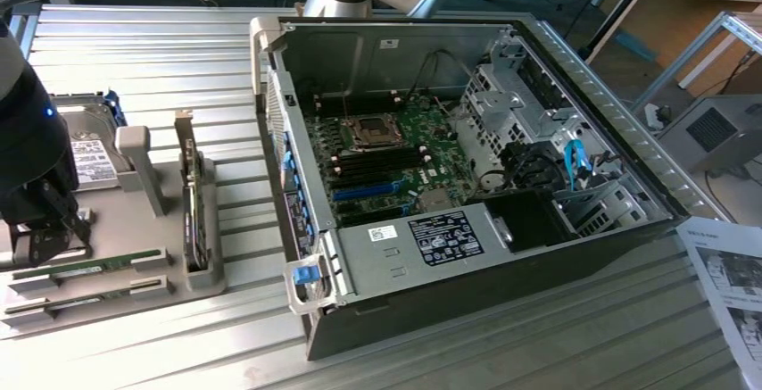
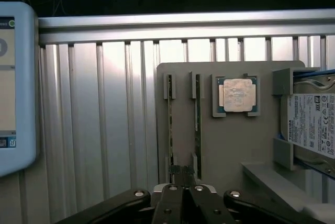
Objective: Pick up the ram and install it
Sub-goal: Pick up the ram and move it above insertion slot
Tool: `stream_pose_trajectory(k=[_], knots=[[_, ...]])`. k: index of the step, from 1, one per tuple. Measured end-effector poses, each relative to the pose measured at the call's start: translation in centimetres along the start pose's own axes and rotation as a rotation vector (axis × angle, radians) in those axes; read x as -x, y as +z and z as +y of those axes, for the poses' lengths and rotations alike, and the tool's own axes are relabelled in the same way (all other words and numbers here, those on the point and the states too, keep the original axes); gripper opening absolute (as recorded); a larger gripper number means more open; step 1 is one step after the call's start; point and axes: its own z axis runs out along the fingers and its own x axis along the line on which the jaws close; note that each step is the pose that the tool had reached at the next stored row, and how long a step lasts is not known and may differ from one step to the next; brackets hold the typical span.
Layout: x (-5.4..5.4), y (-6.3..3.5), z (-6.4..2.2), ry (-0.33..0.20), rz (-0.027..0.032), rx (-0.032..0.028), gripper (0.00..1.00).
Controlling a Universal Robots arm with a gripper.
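Note:
Two green ram sticks stand on edge in slots of a grey holder tray (image 1: 143,229), one ram (image 1: 93,268) behind the other ram (image 1: 74,302). In the wrist view they run as thin strips, one ram (image 2: 170,124) beside the second ram (image 2: 197,111). My gripper (image 1: 45,240) hangs over the tray's end at the exterior view's left. In the wrist view my gripper (image 2: 181,170) is shut with nothing between its fingers, its tips over the gap between the two sticks near their ends. The open computer case (image 1: 476,167) shows the motherboard's black memory slots (image 1: 378,162).
The tray also holds a processor chip (image 2: 236,94), a hard drive (image 2: 314,124) and an upright card with a metal bracket (image 1: 191,216). A white-framed screen device (image 2: 15,82) lies beside the tray. Papers (image 1: 726,274) lie at the exterior view's right on the ribbed metal table (image 1: 143,60).

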Motion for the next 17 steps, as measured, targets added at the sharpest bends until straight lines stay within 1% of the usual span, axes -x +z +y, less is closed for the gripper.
stream_pose_trajectory(k=[17], knots=[[-0.1,1.14,-0.01,0.000,0.0000,0.0000,0.11]])
